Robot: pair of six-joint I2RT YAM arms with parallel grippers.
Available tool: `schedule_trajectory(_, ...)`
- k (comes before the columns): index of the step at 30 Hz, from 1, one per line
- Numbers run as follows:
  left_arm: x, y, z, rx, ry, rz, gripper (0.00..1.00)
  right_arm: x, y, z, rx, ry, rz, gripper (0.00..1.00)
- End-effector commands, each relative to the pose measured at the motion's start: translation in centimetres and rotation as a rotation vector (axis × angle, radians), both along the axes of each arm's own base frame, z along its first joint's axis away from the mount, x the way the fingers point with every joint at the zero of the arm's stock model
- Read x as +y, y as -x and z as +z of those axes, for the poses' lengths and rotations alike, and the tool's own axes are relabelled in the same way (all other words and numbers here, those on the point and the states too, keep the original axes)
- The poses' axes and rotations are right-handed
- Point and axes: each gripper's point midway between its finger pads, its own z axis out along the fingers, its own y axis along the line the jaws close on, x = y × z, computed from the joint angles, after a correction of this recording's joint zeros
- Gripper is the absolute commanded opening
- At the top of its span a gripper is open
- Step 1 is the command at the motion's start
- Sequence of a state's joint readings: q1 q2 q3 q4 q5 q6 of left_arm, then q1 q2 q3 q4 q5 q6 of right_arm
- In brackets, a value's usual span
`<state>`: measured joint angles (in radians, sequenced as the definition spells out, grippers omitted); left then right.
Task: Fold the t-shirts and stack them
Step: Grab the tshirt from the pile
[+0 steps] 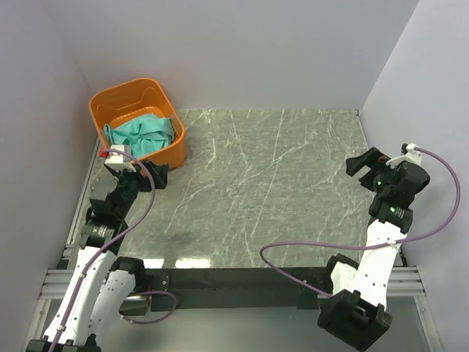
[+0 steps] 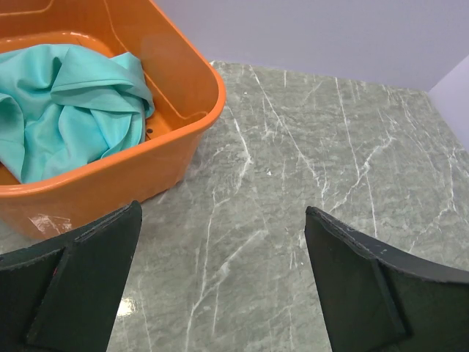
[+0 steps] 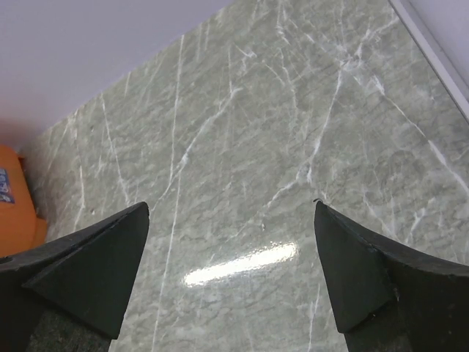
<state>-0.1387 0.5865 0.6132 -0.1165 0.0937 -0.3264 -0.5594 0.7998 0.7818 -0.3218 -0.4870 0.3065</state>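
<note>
Teal-green t-shirts [image 1: 139, 132] lie crumpled in an orange plastic basket [image 1: 133, 94] at the table's back left; in the left wrist view the cloth [image 2: 69, 103] fills only part of the basket [image 2: 187, 95]. My left gripper [image 1: 152, 175] is open and empty, hovering just in front of the basket's near wall, with nothing between its fingers [image 2: 223, 213]. My right gripper [image 1: 365, 163] is open and empty at the table's right side, far from the basket, over bare table [image 3: 231, 209].
The table is grey-green marble [image 1: 264, 183] with white walls at the back and sides. A metal rail [image 1: 77, 213] runs along the left edge. A purple cable [image 1: 293, 246] loops from the right arm over the front edge.
</note>
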Motion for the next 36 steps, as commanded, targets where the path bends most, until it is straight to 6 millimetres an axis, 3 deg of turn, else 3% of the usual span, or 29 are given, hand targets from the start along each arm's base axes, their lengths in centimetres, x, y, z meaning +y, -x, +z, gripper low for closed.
schedule_trajectory(1, -0.2, 0.1, 1.5, -0.054, 0.002, -0.018, 0.99, 0.4, -0.3, 2.6, -0.082, 0.049, 0.042, 1.0)
schedule_trajectory(7, -0.1, 0.0, 1.7, -0.057, 0.015, -0.005, 0.99, 3.4, 0.1, 2.4, -0.132, 0.097, 0.244, 1.0)
schedule_trajectory(8, 0.0, 0.0, 1.7, -0.055, 0.016, -0.003, 1.0, 5.4, 0.8, 2.9, -0.18, 0.109, 0.356, 1.0)
schedule_trajectory(11, 0.2, -0.2, 1.7, -0.054, 0.029, 0.016, 0.99, 7.9, 1.9, 2.8, -0.255, 0.188, 0.524, 1.0)
schedule_trajectory(18, 1.2, -1.9, 1.5, 0.024, 0.098, 0.102, 0.99, 9.2, 2.2, 1.5, -0.222, 0.26, 0.641, 1.0)
schedule_trajectory(19, 1.4, -2.3, 2.7, 0.013, 0.108, 0.118, 0.99, 9.4, 2.5, 1.4, -0.211, 0.277, 0.672, 1.0)
schedule_trajectory(21, 1.3, -3.5, 2.5, 0.071, 0.133, 0.132, 0.99, 9.7, 2.6, 1.1, -0.202, 0.281, 0.704, 1.0)
schedule_trajectory(24, 2.2, -6.1, 3.7, 0.12, 0.165, 0.196, 0.99, 9.8, 2.7, 0.7, -0.177, 0.272, 0.719, 1.0)
schedule_trajectory(25, 2.5, -6.9, 5.6, 0.098, 0.187, 0.213, 0.99, 9.8, 2.7, 0.6, -0.172, 0.271, 0.725, 1.0)
schedule_trajectory(26, 2.9, -8.5, 4.4, 0.151, 0.199, 0.239, 0.99, 9.9, 2.6, 0.6, -0.164, 0.265, 0.728, 1.0)
schedule_trajectory(30, 4.7, -13.3, 4.3, 0.242, 0.337, 0.334, 0.99, 9.9, 2.7, 0.4, -0.148, 0.257, 0.733, 1.0)
schedule_trajectory(31, 6.0, -15.2, 3.6, 0.29, 0.353, 0.383, 0.99, 9.9, 2.8, 0.5, -0.15, 0.261, 0.734, 1.0)
schedule_trajectory(32, 6.3, -16.2, 3.3, 0.314, 0.368, 0.4, 0.96, 9.9, 2.8, 0.6, -0.153, 0.265, 0.734, 1.0)
schedule_trajectory(33, 6.8, -17.5, 5.1, 0.294, 0.397, 0.419, 0.94, 10.0, 2.8, 0.5, -0.151, 0.262, 0.736, 1.0)
schedule_trajectory(34, 7.1, -19.1, 2.7, 0.363, 0.392, 0.447, 0.92, 10.0, 2.9, 0.7, -0.156, 0.265, 0.736, 1.0)
schedule_trajectory(35, 7.4, -19.8, 1.9, 0.395, 0.389, 0.464, 0.86, 10.1, 2.9, 0.8, -0.159, 0.267, 0.739, 1.0)
schedule_trajectory(36, 7.9, -20.9, 3.0, 0.375, 0.387, 0.48, 0.84, 10.2, 2.9, 0.8, -0.16, 0.266, 0.739, 1.0)
